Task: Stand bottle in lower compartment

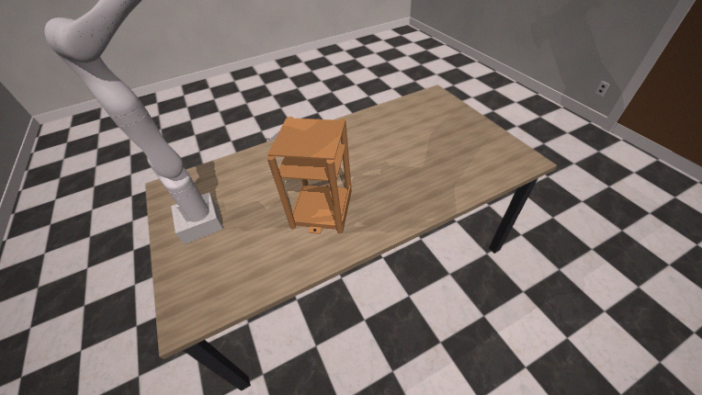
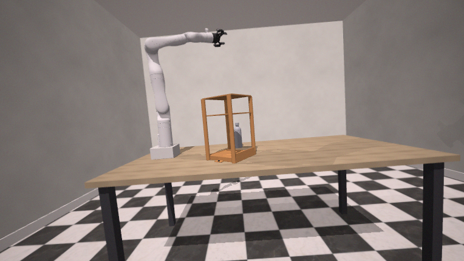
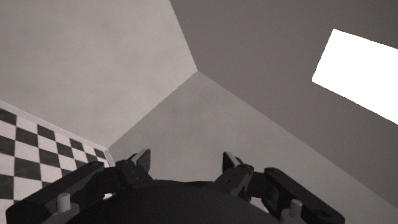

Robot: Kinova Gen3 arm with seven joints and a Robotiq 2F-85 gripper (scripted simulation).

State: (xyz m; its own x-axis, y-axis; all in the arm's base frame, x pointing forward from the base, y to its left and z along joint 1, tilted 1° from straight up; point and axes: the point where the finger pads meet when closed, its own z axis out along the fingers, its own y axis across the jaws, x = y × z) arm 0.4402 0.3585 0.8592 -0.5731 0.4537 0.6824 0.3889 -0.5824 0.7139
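Note:
The orange shelving unit point(image 1: 311, 174) stands on the wooden table point(image 1: 344, 196), left of the middle; it also shows in the exterior view point(image 2: 228, 127). A pale grey bottle point(image 2: 237, 135) stands upright, cap up, seen through the frame at the level of the lower compartment. I cannot tell whether it is inside or just behind the unit. In the top view only a grey patch point(image 1: 296, 184) shows through the frame. My gripper point(image 2: 220, 37) is high above the shelf top, open and empty. The wrist view shows its spread fingers against bare walls.
The arm's base block point(image 1: 197, 224) sits on the table to the left of the shelf. A small orange tab point(image 1: 314, 230) lies on the table at the shelf's front foot. The table stands on a chequered floor.

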